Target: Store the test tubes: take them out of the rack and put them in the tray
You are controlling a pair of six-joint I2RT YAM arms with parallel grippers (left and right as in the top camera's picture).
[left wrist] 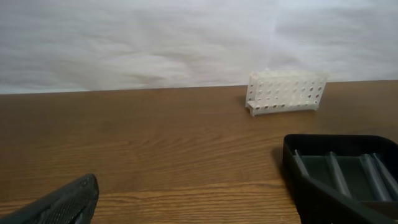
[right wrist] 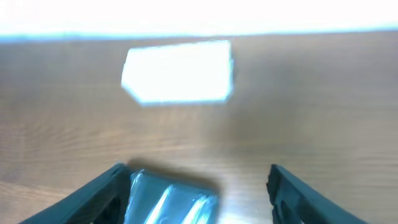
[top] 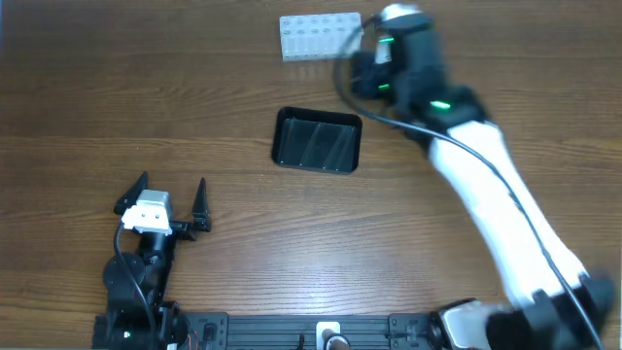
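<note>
1. Drawing the right arm back from the rack [top: 320,37] to its rest place looks like the step in hand, judging by its empty, opening jaws. Whether any tubes stand in the rack's holes is too small to tell.
2. Fetching a tube from the rack well calls for coming down straight over one hole, with the jaws either side of the tube's top. They should close gently and lift it vertically until it clears, so the light rack neither tips nor drags.
3. The rack stands upright at the far side of the tabletop [top: 117,97]. It is apart from the tray [top: 318,141], which lies nearer the arms' bases, about mid-table.
4. Long pale shapes [left wrist: 336,171] lie side by side in the tray. They are likely tubes already stored, though I cannot be sure.
5. The right jaws are spread wide with nothing held. In their wrist view the rack lies ahead of them, not between them, and the tray's edge shows low, just beside one finger.
6. The left jaws are likewise released and empty, raised above the table near their own base and well apart from both rack and tray.
</note>
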